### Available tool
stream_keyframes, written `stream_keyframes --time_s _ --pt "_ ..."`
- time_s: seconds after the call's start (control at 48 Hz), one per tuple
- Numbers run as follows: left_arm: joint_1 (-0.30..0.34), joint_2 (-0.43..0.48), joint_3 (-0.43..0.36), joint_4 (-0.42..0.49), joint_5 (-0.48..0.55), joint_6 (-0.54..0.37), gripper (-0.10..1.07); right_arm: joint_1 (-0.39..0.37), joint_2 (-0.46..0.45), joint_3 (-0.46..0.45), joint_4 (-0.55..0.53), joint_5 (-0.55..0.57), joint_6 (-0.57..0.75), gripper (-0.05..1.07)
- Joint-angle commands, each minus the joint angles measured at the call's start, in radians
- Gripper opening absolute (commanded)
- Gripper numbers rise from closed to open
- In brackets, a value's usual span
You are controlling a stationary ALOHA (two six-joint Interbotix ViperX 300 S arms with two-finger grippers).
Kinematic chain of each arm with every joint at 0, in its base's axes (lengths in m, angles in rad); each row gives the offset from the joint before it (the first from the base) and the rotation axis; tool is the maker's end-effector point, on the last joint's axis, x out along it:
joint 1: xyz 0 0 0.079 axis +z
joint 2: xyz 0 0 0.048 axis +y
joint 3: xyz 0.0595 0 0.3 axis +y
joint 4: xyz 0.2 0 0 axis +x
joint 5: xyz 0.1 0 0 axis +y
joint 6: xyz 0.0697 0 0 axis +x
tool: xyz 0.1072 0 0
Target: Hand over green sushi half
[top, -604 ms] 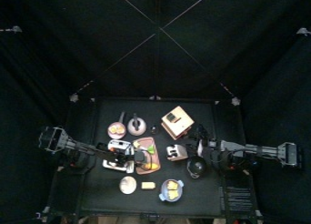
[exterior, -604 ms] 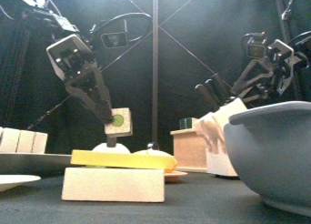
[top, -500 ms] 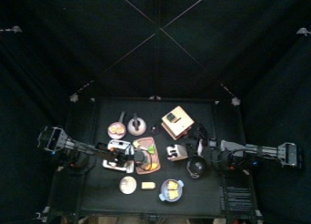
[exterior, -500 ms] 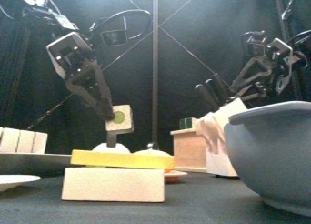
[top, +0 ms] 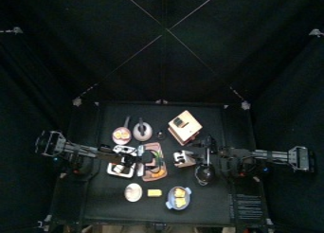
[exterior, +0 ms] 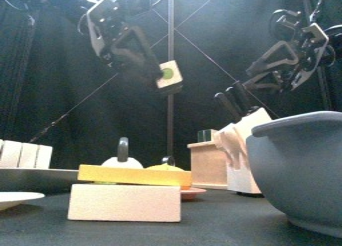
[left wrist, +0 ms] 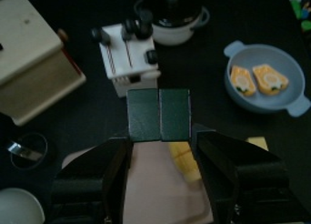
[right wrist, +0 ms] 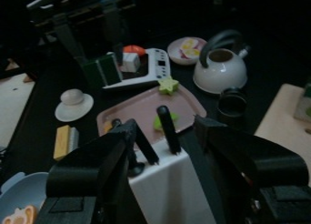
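We hold the green sushi half [exterior: 168, 74] clamped in our left gripper [left wrist: 161, 137] high above the table [top: 215, 213] — probably so the right gripper [right wrist: 155, 146], jaws apart, can take it.

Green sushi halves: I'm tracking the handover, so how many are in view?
2 green sushi halves, one clamped in the left gripper, high above the table, and one on the wooden box. Others may hide among the clutter.
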Motion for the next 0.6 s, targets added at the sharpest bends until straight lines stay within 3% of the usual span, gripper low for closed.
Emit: stream_keyframes --time_s 0.0,0.333,0.583 --pt "0.025 0.002 -0.044 -0.023 -0.06 -0.002 0.79 0.003 0.014 -0.032 -0.009 -0.037 -0.002 0.89" --pt "0.089 0.075 -0.095 -0.064 -0.192 0.005 0.79 0.029 0.077 -0.087 -0.026 -0.077 -0.005 0.89" --pt "0.104 0.127 -0.153 -0.061 -0.209 0.014 0.79 0.046 0.12 -0.117 -0.044 -0.078 -0.005 0.92"
